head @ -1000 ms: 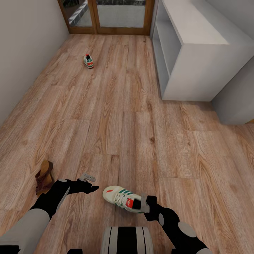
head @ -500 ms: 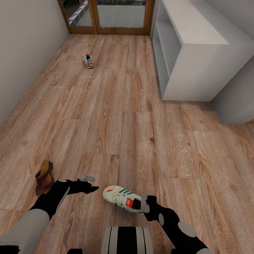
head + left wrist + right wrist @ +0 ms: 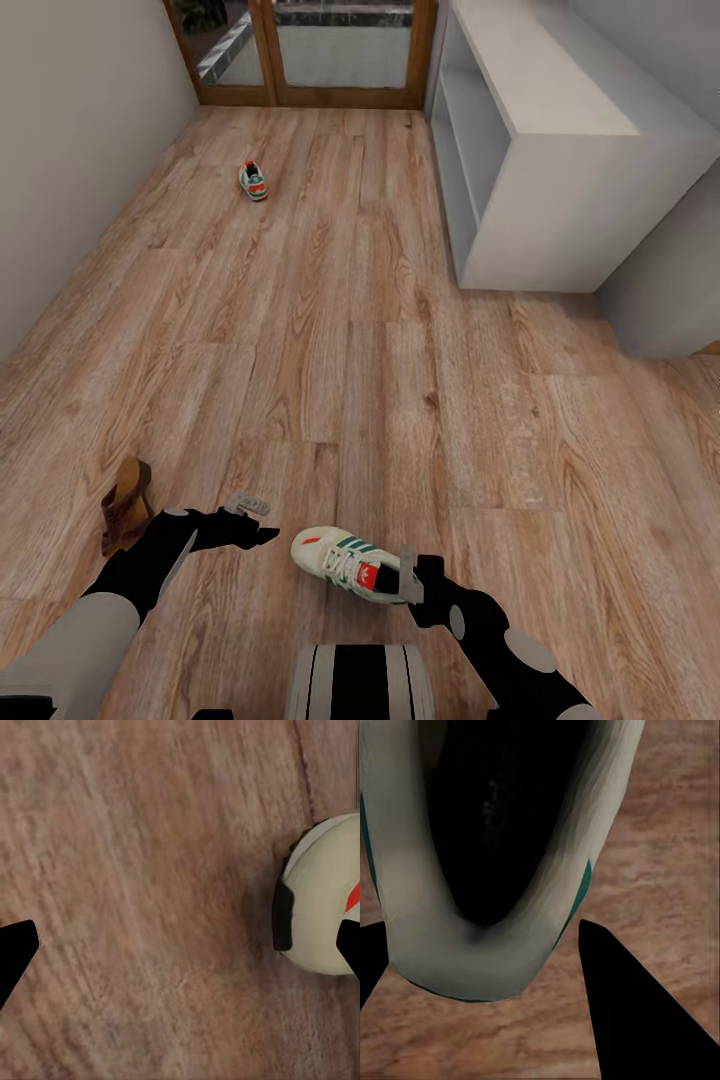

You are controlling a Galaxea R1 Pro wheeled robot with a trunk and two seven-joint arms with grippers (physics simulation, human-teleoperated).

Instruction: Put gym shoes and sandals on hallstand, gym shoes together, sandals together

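Observation:
One white gym shoe (image 3: pixel 345 565) with green stripes lies on the corridor floor (image 3: pixel 380 350) just in front of me. My right gripper (image 3: pixel 408 577) is open, and its fingers (image 3: pixel 634 1016) straddle the shoe's heel (image 3: pixel 495 945). My left gripper (image 3: pixel 256 520) hangs open beside the toe (image 3: pixel 319 911), apart from it. The other gym shoe (image 3: pixel 254 181) stands far off near the door. A brown sandal (image 3: pixel 125 505) lies left of my left arm. The pale hallstand (image 3: pixel 560 180) with open shelves stands at the right.
A wooden-framed glass door (image 3: pixel 310 50) closes the far end. A pale wall (image 3: pixel 70 150) runs along the left. A grey block (image 3: pixel 670 290) juts out beyond the hallstand's near end. Open plank floor lies between me and the rack.
The whole head view has shifted slightly, so the far things sit a little lower in the picture. Neither arm nor the near shoe has visibly moved.

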